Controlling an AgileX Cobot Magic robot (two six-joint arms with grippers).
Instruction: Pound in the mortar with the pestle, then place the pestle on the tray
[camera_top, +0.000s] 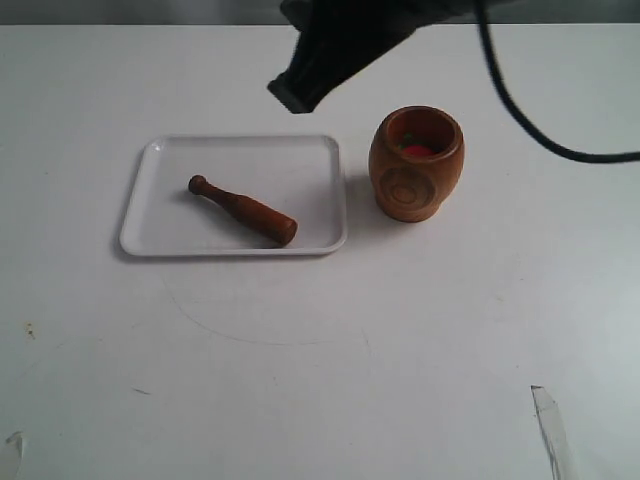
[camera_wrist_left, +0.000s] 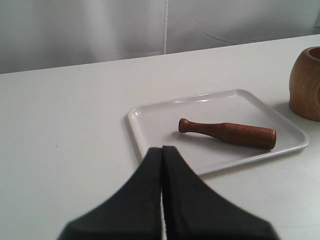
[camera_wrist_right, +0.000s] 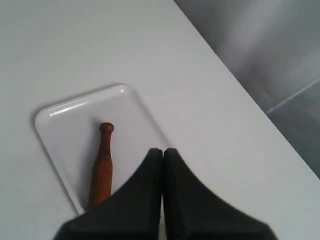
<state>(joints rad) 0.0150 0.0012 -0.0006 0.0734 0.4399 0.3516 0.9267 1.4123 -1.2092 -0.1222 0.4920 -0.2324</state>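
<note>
Desk (camera_top: 320, 350) near half bare, wide open for approach. Tray (camera_top: 170, 225) left of centre, low rim. Pestle (camera_top: 243, 210) lies diagonal across it, flat room on tray either side. Mortar (camera_top: 415, 165) upright just beside tray's right edge, narrow gap between, tight squeeze. Dark arm (camera_top: 335, 45) hangs over tray's far right corner, blocks overhead path there. Black cable (camera_top: 515, 110) loops over far right desk. Open desk left of tray, right of mortar.

The mortar (camera_wrist_left: 305, 84) half beyond the left wrist view's edge, thick end of the pestle (camera_wrist_right: 103, 162) behind the right claw (camera_wrist_right: 162, 151).
</note>
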